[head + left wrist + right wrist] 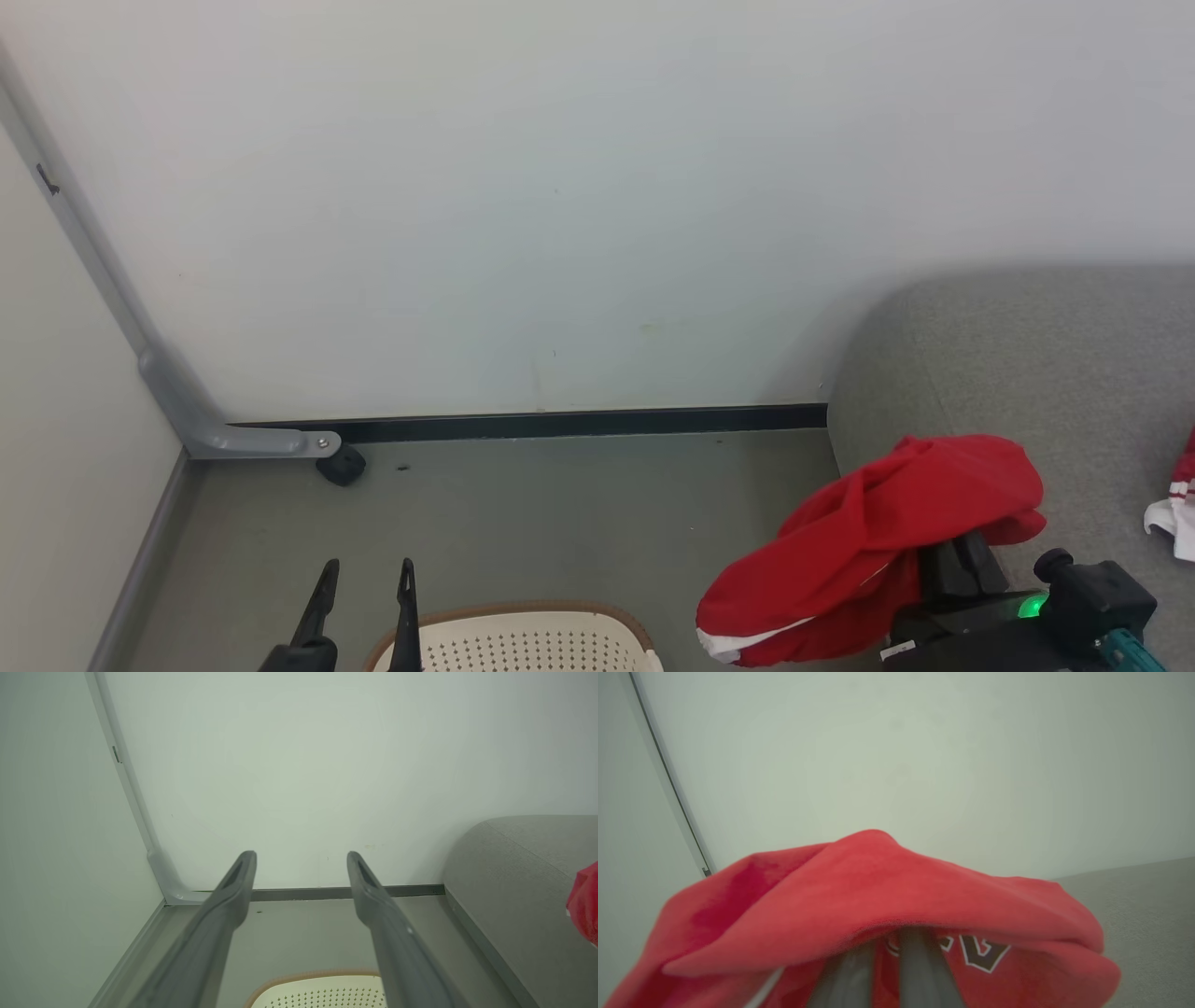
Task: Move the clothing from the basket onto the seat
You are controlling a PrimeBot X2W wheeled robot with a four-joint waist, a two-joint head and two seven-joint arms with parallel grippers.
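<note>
Nearest the camera, the brown rim of the cream basket (523, 627) runs along the bottom of the head view, its perforated wall just beside the left end effector (369, 565), whose two dark fingers stand moderately apart with nothing between them, above the basket's left edge. At lower right, the right end effector (963, 560) has its fingers drawn close together on a red garment (878, 551), a strip of cloth showing between them in the right wrist view, while the rest of the fabric drapes over the fingertips and hangs down, a white band at its lower hem. On the underside of the cloth there are parts of dark letters (983, 952) edged in white, one resembling an A; the word cannot be read. A green light (1030, 609) glows on the wrist. The garment hangs at the rounded near corner of the grey sofa (1027, 355); whether it touches the cushion cannot be told. A second garment (1178, 509), red with striped white trim, lies on the sofa at the far right. Beyond, grey floor (560, 504) meets a dark skirting (579, 423) and pale wall (597, 187), where a grey bracket (215, 434) ends in a black castor (341, 464).
</note>
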